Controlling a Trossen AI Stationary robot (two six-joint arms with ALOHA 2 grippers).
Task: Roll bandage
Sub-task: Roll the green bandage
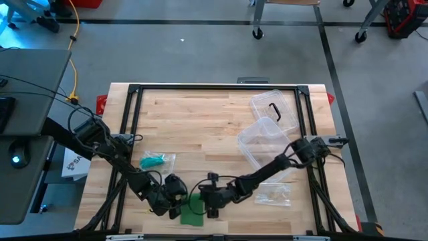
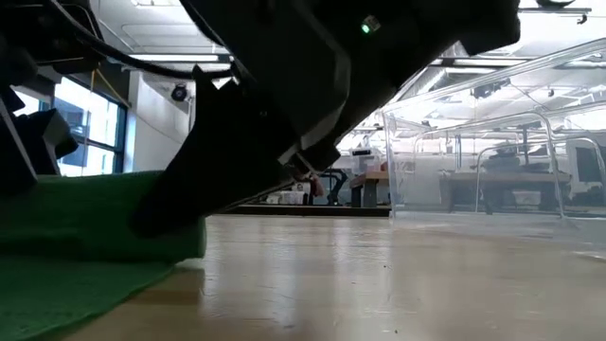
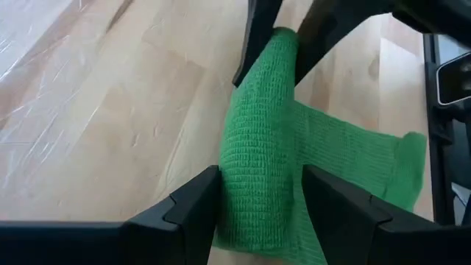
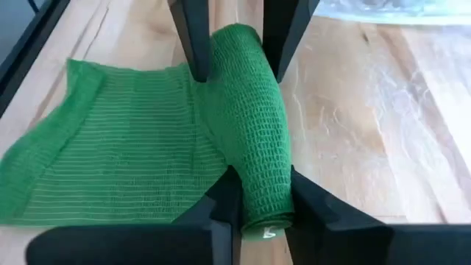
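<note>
At the table's near edge, I have the green bandage point(image 4: 246, 125) partly rolled, left gripper point(image 3: 261, 202) open around one end and right gripper point(image 4: 261, 202) clamping the other, its loose tail point(image 4: 118, 147) flat, unrolled.

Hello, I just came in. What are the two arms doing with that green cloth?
They are rolling up a green bandage at the front edge of the wooden table. The left claw is open around one end of the rolled part and the right claw grips the other, facing each other. A flat tail of bandage still lies unrolled on the table beside the roll.
</note>
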